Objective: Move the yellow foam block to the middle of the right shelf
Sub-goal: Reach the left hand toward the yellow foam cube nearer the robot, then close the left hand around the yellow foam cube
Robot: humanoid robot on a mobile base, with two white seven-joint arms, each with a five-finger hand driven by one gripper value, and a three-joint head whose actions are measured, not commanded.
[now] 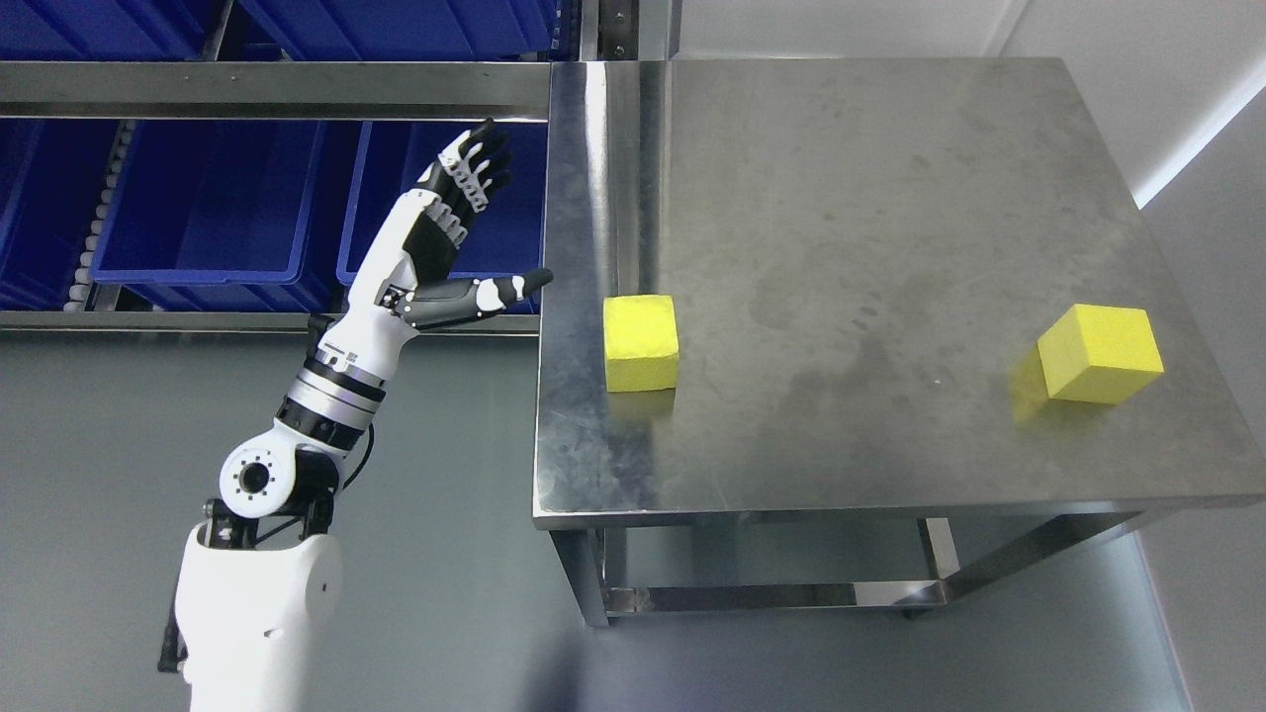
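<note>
Two yellow foam blocks lie on the steel table (pixel 890 198). One yellow block (pixel 641 341) sits near the table's left edge. The other yellow block (pixel 1100 353) sits near the right edge. My left hand (pixel 470 222) is raised beside the table's left side, in front of the shelf. Its fingers are spread, the thumb points toward the table, and it holds nothing. It is a short way left of the nearer block and does not touch it. The right arm is out of sight.
A metal shelf rack (pixel 267 89) with blue bins (pixel 198 208) stands behind my left hand, at the left. The table has a lower frame (pixel 771 593) above grey floor. A white wall lies at the right.
</note>
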